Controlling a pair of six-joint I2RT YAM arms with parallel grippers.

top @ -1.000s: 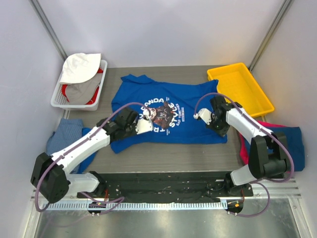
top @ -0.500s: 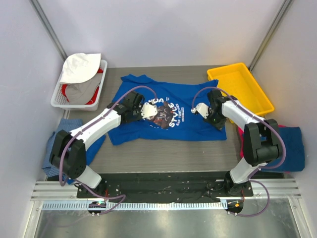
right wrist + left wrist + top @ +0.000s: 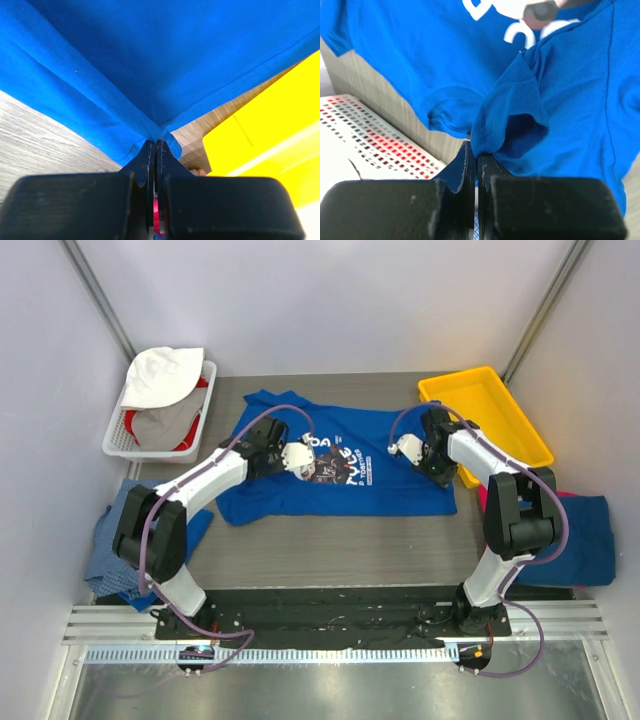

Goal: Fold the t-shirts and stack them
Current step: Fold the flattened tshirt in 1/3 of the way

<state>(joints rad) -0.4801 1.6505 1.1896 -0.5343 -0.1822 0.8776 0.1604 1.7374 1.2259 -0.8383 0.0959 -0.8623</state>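
Left end effector [image 3: 477,150] and right end effector [image 3: 154,145] pinch the blue t-shirt [image 3: 385,490].

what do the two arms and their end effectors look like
The left arm and right arm have white link shells with black joints, and a thin purple cable loops along each. The left end effector and right end effector are matte black: two flat narrow fingers on a blocky body. No markings show.

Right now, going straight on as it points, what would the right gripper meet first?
Probably the royal blue t-shirt: the right gripper, jaws shut on its edge, faces that cloth; the yellow tray lies aside.
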